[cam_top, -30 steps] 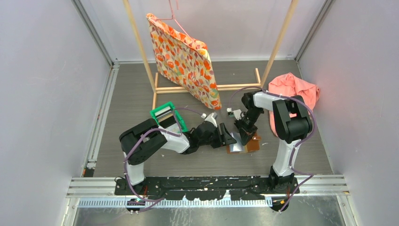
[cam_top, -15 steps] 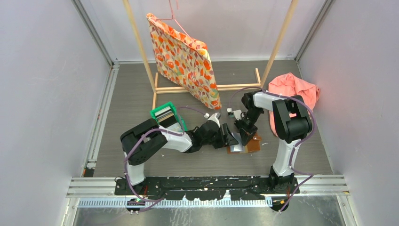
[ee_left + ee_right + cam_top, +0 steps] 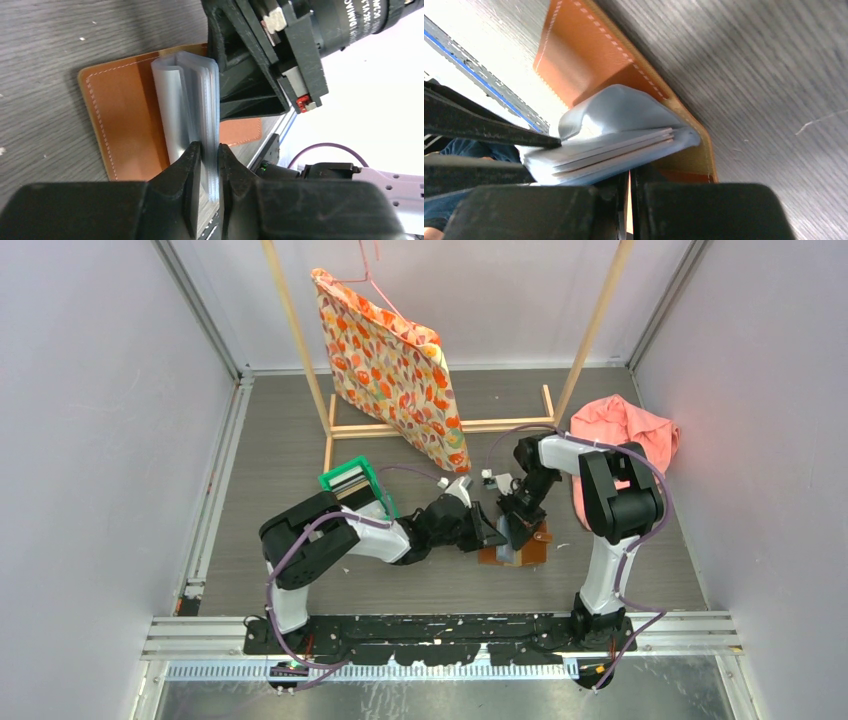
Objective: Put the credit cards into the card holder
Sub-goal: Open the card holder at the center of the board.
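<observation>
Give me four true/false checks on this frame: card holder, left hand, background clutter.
1. The card holder lies open on the table. True.
2. The left hand is pinched shut on the clear plastic sleeves standing up from the card holder. True.
3. The green bin sits to the right of the card holder. False: it is to the left, beside the left arm.
4. The pink cloth hangs from the wooden rack. False: it lies crumpled on the table at the right. The floral bag is what hangs there.
</observation>
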`<state>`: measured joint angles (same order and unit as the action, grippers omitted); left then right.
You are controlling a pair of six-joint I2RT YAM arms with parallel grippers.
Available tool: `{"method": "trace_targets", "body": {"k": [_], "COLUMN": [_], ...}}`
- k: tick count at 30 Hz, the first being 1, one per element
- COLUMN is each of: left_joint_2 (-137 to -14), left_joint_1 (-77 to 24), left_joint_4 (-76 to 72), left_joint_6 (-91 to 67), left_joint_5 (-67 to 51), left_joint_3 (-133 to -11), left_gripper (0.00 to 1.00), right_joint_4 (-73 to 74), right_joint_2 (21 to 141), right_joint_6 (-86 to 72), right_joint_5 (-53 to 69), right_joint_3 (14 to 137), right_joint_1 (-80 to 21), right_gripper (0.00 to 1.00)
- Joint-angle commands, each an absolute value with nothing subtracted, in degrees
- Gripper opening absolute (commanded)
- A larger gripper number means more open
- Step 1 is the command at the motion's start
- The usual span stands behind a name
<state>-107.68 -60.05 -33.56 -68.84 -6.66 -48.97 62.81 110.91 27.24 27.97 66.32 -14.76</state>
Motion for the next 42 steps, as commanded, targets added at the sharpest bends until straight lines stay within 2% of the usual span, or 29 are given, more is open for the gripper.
{"method": "trace_targets", "body": {"k": [1,4,12,16,22,29,35,39,42], "left_joint_2": [-108.4,-108.2,-102.3,-97.3,-92.3,-96.6,-99.9,-101.6,-103.0], "left_joint_1": [-60.6,-60.6,-60.5,-60.7,-63.0,-66.7,-68.1,-68.1,-68.2], "left_joint_4": [-36.6,-35.1,-20.0,-10.3,6.3,15.3,16.8,14.5,13.1], "left_joint_6": [-68.1,-67.2,-59.6,-55.9,-51.4,-48.1,-46.5,-46.4,-46.5], "left_joint_5": [-7.0,-6.7,-3.1,-0.5,7.2,11.9,12.6,10.1,8.4], "left_joint_3": [-51.0,-51.1,-52.7,-52.8,-55.6,-64.5,-68.4,-68.8,-69.3], "left_gripper": [0.1,0.01,0.0,0.0,0.0,0.01,0.05,0.13,0.24], "right_joint_4": [62.7,62.8,64.1,64.0,62.3,60.9,59.7,59.1,59.1], "right_joint_2": [107.2,106.2,101.0,99.1,102.2,108.7,112.2,113.4,114.3], "right_joint_6": [28.4,28.5,30.0,30.2,27.2,23.9,21.1,20.2,20.1], "right_joint_5": [32.8,33.5,37.6,39.6,40.8,38.3,35.4,34.9,34.7], "right_joint_3": [67.7,67.9,68.3,67.8,67.3,68.2,69.2,69.3,69.7], "right_joint_1": [-14.9,-14.8,-12.0,-10.6,-10.7,-14.7,-16.0,-16.3,-16.6], "right_gripper": [0.08,0.09,0.21,0.24,0.19,0.13,0.13,0.12,0.12]}}
